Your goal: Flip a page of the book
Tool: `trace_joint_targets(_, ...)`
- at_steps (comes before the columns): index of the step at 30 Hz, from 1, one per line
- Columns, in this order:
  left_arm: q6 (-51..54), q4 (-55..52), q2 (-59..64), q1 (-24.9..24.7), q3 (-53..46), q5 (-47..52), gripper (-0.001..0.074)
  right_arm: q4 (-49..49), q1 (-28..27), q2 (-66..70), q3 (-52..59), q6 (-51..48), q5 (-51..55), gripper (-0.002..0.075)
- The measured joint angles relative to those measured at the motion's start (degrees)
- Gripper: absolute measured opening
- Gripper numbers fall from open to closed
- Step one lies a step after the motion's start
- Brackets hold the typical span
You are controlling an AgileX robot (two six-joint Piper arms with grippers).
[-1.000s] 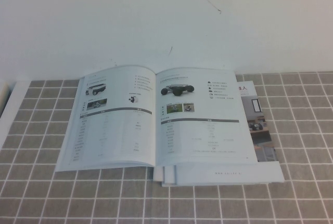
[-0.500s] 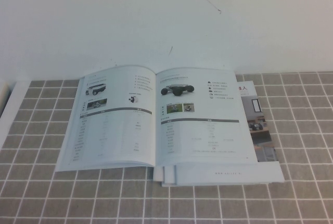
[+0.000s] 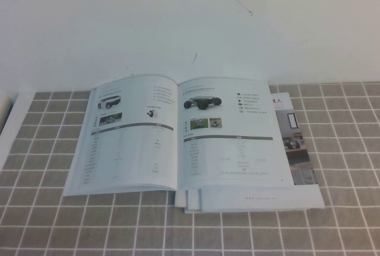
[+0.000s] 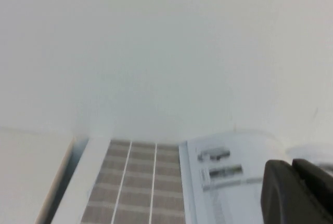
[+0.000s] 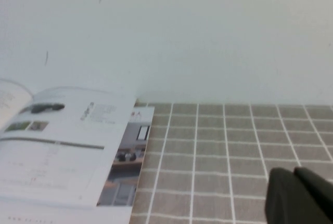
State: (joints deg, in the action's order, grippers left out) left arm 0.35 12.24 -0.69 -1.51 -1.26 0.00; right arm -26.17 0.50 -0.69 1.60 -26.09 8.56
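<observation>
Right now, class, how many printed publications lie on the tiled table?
At least 3: the book lies open in the middle; brochures lie under it, showing at its right and lower edges. More may be hidden beneath.

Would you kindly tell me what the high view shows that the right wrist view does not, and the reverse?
Only the high view shows the whole open book, including its left half. Only the right wrist view shows the right tool, above bare tiles beside the book; the left tool appears only in the left wrist view. Both show the page with the dark vehicle, a brochure beneath and the tiled table.
</observation>
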Motion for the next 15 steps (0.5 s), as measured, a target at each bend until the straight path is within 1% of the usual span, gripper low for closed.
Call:
trace_joint_targets(3,-0.4,2.4,0.0,0.0,0.0,-7.3,-0.0004,-1.1,0.0,0.0,0.0,0.0,-3.3,-0.0003)
trace_joint_targets(8,-5.0,3.9,0.0,0.0,0.0,-11.1,-0.0004,-1.3,0.0,0.0,0.0,-0.3,-7.8,-0.0003)
trace_joint_targets(12,-6.7,4.2,0.0,0.0,0.0,-11.9,-0.0004,-2.7,0.0,0.0,0.0,1.1,-15.5,-0.0003)
trace_joint_targets(15,-8.8,4.3,0.0,0.0,0.0,-16.9,-0.0004,-3.1,0.0,0.0,0.0,4.6,-23.1,-0.0003)
